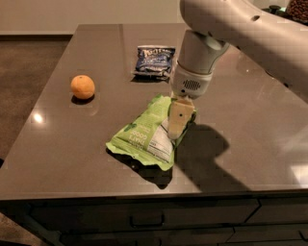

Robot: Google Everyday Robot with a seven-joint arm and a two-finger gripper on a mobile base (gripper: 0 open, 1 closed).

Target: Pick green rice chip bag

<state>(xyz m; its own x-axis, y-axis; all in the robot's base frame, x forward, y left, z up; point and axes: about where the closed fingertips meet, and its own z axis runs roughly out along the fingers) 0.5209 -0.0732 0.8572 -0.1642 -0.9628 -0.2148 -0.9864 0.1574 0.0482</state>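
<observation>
1. Camera view: a glossy grey-brown countertop (250, 144) filled most of the scene. It carried soft spots of reflected light and the dark shadow of the robot's arm (240, 29).
2. Dark drawer fronts (144, 221) ran beneath the counter's near edge. Brown flooring (24, 72) lay to the left, and a pale wall (72, 14) stood beyond the far edge.
3. Three loose items sat on the counter: one green rice chip bag (142, 139), one dark blue snack bag (154, 61) and one orange (83, 87).
4. The green rice chip bag lay flat near the middle of the counter, toward the front, with its white label panel facing up and its long axis on a diagonal. The blue bag rested well behind it, and the orange sat well apart to the left.
5. One white arm reached in from the upper right, its rounded wrist pointing down over the bag.
6. The cream-coloured gripper (179, 126) was at the bag's upper right end, right at or on the pouch beside the label panel. How far open it was, and whether it had any hold on the bag, could not be told
</observation>
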